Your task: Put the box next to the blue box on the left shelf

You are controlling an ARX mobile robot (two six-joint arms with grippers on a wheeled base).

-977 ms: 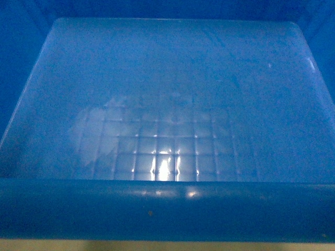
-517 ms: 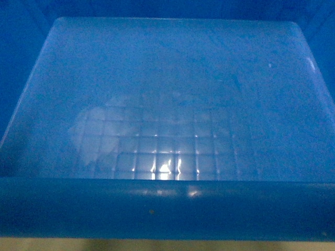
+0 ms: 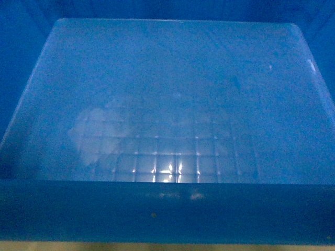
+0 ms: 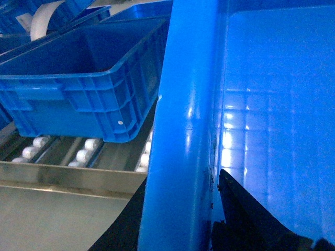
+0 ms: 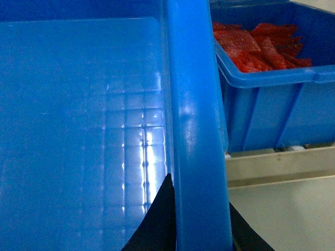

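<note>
**Box held over the roller shelf, both rims gripped**

Box (image 3: pixel 167 104) fills the head view, its grid-embossed floor bare and a small brown speck on the near rim. Left gripper (image 4: pixel 180 209) has its fingers clamped across the left rim; right gripper (image 5: pixel 196 230) clamps the right rim likewise. Left shelf (image 4: pixel 84 154) with white rollers lies below, carrying an empty blue crate (image 4: pixel 78 78) just beside. A second crate (image 5: pixel 272 89), on the right, holds red packets (image 5: pixel 261 44).
</note>
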